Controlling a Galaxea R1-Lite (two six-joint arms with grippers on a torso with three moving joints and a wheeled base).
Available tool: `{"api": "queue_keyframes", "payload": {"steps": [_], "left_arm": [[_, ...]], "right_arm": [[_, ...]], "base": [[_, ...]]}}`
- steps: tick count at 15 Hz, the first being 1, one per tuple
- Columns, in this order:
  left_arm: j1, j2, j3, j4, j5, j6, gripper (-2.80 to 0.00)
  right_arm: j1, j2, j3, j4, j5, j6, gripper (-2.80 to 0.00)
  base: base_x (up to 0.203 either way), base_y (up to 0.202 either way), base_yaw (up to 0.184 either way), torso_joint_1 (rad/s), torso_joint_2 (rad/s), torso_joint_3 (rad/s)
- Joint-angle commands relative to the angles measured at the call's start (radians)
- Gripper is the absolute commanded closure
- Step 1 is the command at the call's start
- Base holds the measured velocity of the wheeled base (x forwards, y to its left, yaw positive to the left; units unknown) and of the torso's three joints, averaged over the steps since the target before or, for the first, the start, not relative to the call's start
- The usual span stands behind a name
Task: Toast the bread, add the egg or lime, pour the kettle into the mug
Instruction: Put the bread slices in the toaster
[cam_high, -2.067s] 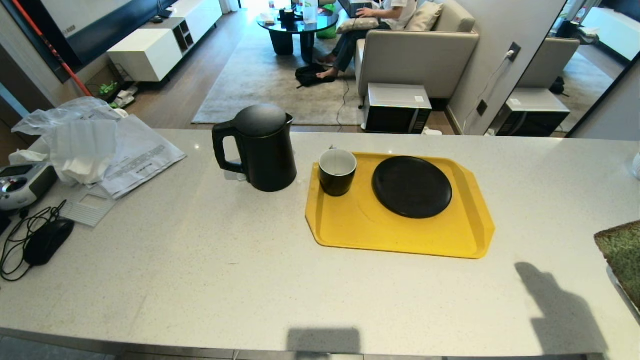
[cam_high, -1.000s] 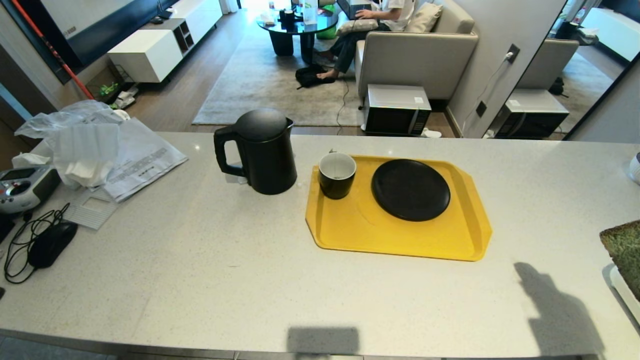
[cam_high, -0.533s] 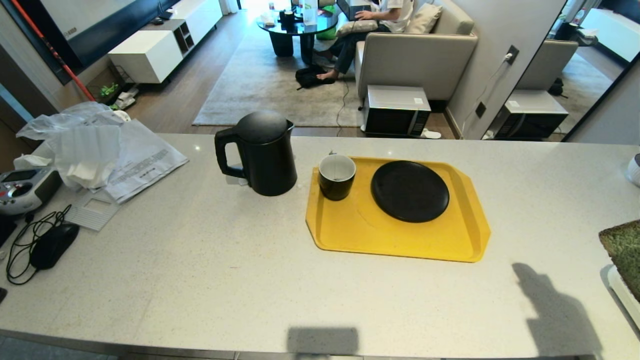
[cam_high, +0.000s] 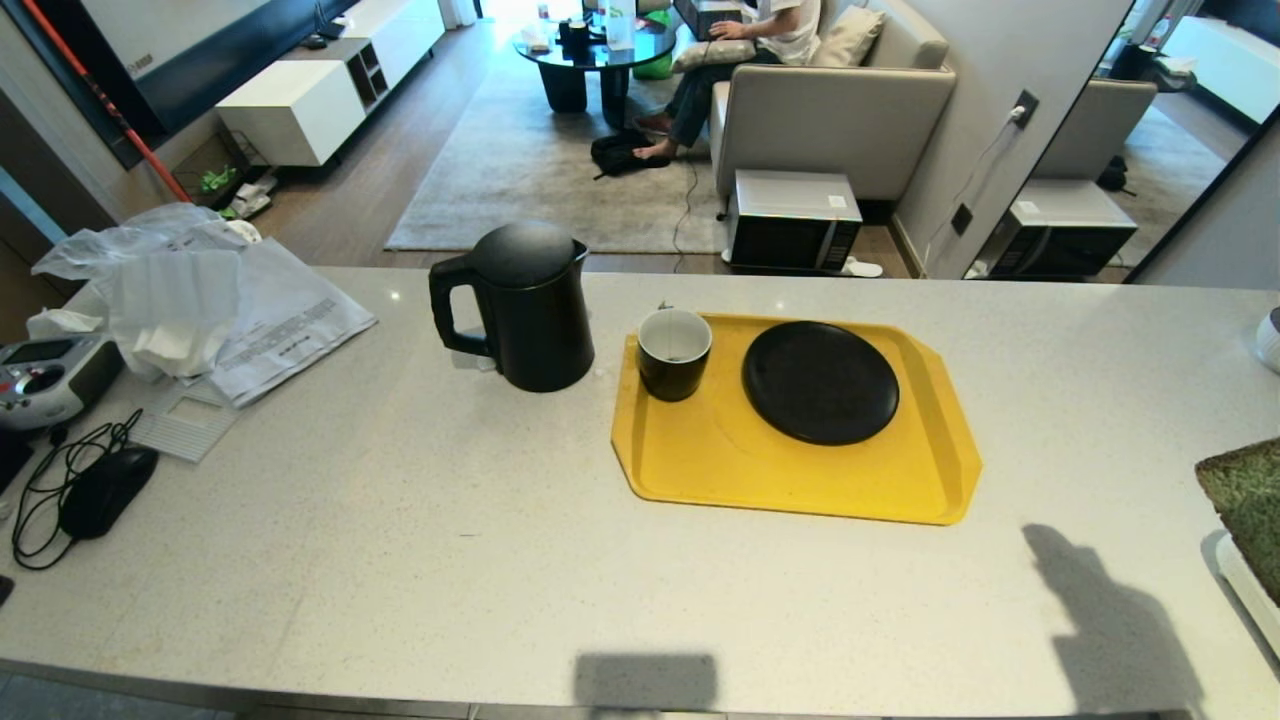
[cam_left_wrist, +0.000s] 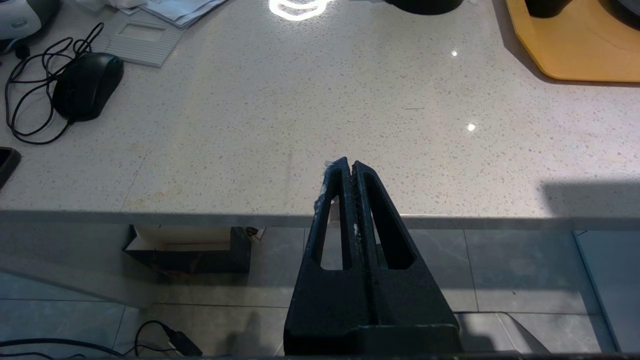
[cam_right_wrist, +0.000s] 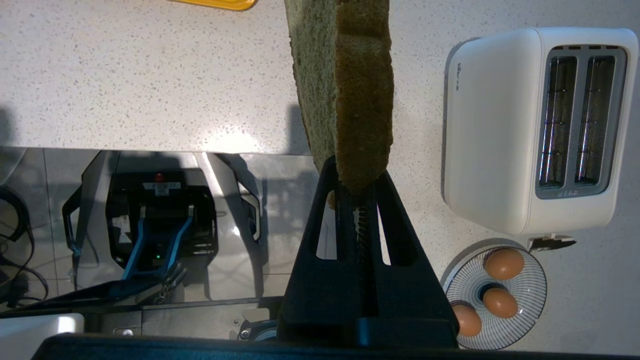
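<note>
A pale speckled stone table (cam_high: 420, 520) is stretching across the view, with a living room lying beyond it, where a person (cam_high: 740, 60) is sitting on a sofa (cam_high: 835, 110). A matte black kettle (cam_high: 525, 305) is standing left of a yellow tray (cam_high: 700, 460) that is carrying the mug (cam_high: 674, 353) and a round black plate (cam_high: 820, 383). Only the right wrist view is showing a white toaster (cam_right_wrist: 500, 130) and a striped bowl (cam_right_wrist: 530, 305) of eggs. The right pincer (cam_right_wrist: 361, 192) is gripping the spongy green bread (cam_right_wrist: 350, 75) at the table's right edge. The left pincer (cam_left_wrist: 351, 167) is hanging closed and empty at the near edge.
</note>
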Motion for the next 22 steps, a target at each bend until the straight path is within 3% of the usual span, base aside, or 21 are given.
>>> {"api": "queue_keyframes", "payload": {"steps": [1, 6, 22], "left_arm": [[0.0, 0.001, 0.0, 0.0, 0.0, 0.0, 0.0], [0.0, 0.001, 0.0, 0.0, 0.0, 0.0, 0.0], [0.0, 0.001, 0.0, 0.0, 0.0, 0.0, 0.0]], "right_arm": [[0.002, 0.003, -0.001, 0.005, 0.001, -0.001, 0.0], [0.002, 0.008, -0.005, 0.004, 0.001, -0.001, 0.0], [0.003, 0.009, -0.014, 0.004, 0.001, 0.0, 0.0]], "base": [[0.0, 0.0, 0.0, 0.0, 0.0, 0.0], [0.0, 0.002, -0.019, 0.001, 0.0, 0.0], [0.001, 0.009, -0.175, 0.005, 0.0, 0.003]]}}
